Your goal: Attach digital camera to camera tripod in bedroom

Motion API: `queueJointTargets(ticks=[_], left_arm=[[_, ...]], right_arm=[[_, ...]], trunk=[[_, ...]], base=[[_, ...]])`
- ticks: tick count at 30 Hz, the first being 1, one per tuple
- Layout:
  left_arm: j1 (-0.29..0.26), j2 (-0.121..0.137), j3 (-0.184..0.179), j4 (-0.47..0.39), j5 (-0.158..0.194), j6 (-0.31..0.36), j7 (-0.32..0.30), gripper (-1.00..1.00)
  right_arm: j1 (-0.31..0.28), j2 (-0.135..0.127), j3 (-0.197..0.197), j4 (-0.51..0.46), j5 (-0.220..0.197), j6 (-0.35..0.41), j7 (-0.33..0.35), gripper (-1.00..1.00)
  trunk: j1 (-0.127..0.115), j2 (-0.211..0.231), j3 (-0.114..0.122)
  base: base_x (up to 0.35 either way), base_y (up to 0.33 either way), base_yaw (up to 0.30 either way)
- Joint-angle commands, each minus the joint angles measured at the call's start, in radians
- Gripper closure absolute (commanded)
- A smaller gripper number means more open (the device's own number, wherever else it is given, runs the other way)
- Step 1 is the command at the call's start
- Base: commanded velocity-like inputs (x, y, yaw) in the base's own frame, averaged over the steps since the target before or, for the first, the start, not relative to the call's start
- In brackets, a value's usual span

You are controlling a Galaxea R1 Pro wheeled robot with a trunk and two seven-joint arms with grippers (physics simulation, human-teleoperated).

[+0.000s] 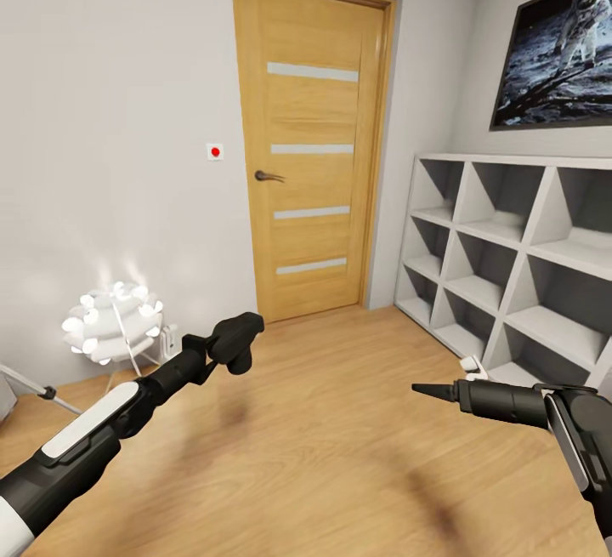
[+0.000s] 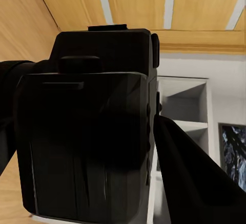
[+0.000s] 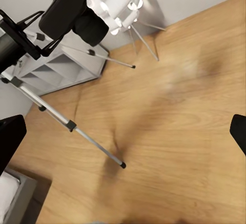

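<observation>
Boxy matte-black digital camera (image 2: 87, 131) clamped in left hand (image 1: 240, 343).

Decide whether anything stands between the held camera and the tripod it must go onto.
Nothing visible does. The left gripper holds the camera in the air; in the right wrist view the tripod stands on open floor, with the lamp close by the camera.
</observation>
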Motion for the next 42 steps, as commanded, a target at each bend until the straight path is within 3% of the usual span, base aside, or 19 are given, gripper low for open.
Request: queueJointTargets(ticks=[1,10,15,20,42], left_arm=[[-0.001,0.001,-0.003,-0.002,0.005,-0.006,0.0,1.0],[-0.001,0.001,-0.004,-0.021,0.004,-0.005,-0.001,1.0],[-0.001,-0.001,-0.004,-0.021,0.004,-0.007,0.006,1.0],[-0.001,-0.031,-0.004,-0.012,0.003,-0.007,0.013,1.0],[-0.001,-0.043,0.002,-0.009,0.003,-0.008,0.011,1.0]], right_arm=[[-0.001,0.0,0.0,0.0,-0.004,0.008,-0.001,-1.0],[-0.001,0.001,0.0,0.002,-0.004,0.006,-0.022,-1.0],[-0.001,0.002,0.001,0.051,0.0,0.005,-0.128,-1.0],[-0.001,0.002,0.004,0.064,-0.003,0.005,-0.166,-1.0],[-0.001,0.001,0.003,0.065,0.001,0.006,-0.173,-1.0]], trunk=[[-0.004,0.007,0.002],[-0.039,0.07,0.03],[-0.058,0.105,0.046],[-0.077,0.14,0.062],[-0.161,0.294,0.131]], base=[[0.0,0.0,0.0],[0.0,0.0,0.0],[0.0,0.0,0.0],[0.0,0.0,0.0],[0.0,0.0,0.0]])
